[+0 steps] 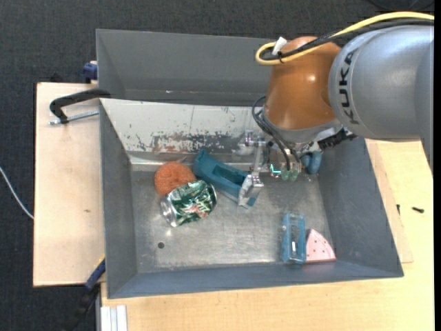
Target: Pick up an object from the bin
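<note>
just left of the gripper [249, 190] lies a teal plastic handle-shaped piece [215, 170], touching it; whether the gripper is apart or together, i cannot tell.

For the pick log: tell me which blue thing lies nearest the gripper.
The dark teal piece mid-bin, beside the crushed green can; its right end lies right by the gripper. The pale see-through blue one lies apart, by the pink wedge.

Dark carpet floor [48, 19], pale wood desk [65, 185].
Floor spans far side & left edge; desk shows left, right & near; thin white cable [15, 193] on floor, left.
</note>
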You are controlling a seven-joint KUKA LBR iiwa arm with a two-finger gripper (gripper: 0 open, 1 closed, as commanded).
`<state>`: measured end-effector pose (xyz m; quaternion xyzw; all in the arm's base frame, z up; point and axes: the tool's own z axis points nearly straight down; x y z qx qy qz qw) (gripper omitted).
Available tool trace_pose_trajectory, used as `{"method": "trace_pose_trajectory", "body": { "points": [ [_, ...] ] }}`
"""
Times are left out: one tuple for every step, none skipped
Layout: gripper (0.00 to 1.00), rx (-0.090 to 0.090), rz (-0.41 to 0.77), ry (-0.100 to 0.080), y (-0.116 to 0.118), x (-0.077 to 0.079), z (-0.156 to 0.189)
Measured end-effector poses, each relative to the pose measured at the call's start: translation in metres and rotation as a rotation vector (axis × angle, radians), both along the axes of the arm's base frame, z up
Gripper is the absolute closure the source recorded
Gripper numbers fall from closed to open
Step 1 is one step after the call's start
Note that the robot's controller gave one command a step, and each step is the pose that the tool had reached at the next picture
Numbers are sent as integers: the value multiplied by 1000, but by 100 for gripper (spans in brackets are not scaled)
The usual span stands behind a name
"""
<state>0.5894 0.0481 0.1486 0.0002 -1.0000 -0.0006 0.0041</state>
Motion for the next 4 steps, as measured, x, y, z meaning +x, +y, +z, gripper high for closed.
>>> {"method": "trace_pose_trajectory", "body": {
  "points": [
    [0,0,-1,-8,0,2,5],
    [100,3,-49,-12,-8,14,-71],
    [100,3,-49,-12,-8,14,-71],
    [100,-1,-5,-14,-12,9,100]
  ]
}}
